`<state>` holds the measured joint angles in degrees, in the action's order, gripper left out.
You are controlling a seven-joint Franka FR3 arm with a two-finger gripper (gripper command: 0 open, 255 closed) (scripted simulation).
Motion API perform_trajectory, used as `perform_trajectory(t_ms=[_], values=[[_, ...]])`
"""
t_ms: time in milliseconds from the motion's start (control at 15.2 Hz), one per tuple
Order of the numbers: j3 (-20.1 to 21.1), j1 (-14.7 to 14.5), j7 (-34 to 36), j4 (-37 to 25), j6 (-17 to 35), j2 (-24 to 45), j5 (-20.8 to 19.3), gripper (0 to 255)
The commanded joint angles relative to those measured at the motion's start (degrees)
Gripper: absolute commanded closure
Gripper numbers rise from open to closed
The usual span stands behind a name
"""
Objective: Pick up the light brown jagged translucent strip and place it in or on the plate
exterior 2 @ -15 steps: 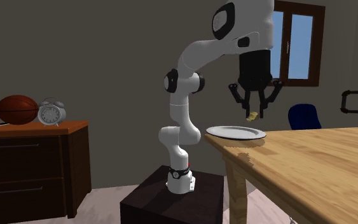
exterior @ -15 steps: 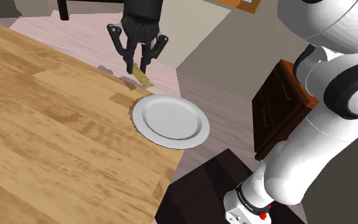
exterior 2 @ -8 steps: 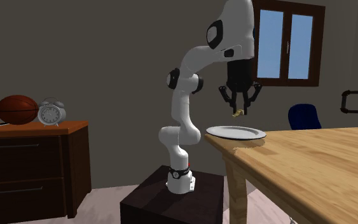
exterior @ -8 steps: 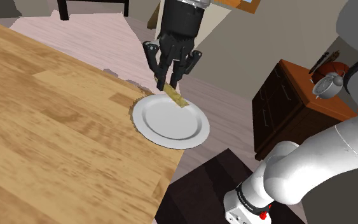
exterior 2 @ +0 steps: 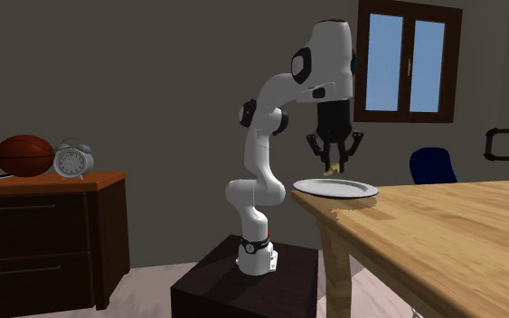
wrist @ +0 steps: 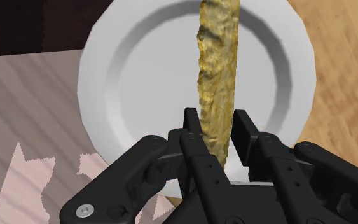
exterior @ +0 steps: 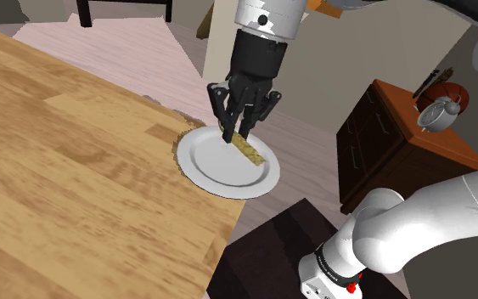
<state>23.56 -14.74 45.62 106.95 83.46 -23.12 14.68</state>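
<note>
Strip point(wrist: 219, 83), yellow-brown and jagged, is clasped at one end between two fingers point(wrist: 191, 127) of the black gripper point(wrist: 217, 124), its free length hanging over the white plate point(wrist: 101, 83). In the second exterior view its tip is just above the plate, apart from it. The plate lies at a corner of the wooden table point(exterior: 75, 170). Farther off, a dark dresser point(exterior 2: 35, 226) bears a brown ball point(exterior 2: 23, 154) and an alarm clock point(exterior 2: 70, 161).

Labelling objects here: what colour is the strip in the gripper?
Golden brown, mottled; the wrist view shows the strip best.
</note>
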Motion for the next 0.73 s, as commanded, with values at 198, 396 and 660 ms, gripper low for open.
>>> perform_trajectory(t_ms=[198, 396, 660], values=[[0.24, -0.25, -0.67, 4.94, 3.77, -1.2, 0.47, 255], [0.42, -0.39, -1.06, 7.7, 5.97, -1.76, 0.74, 255], [0.42, -0.39, -1.06, 7.7, 5.97, -1.76, 0.74, 255]])
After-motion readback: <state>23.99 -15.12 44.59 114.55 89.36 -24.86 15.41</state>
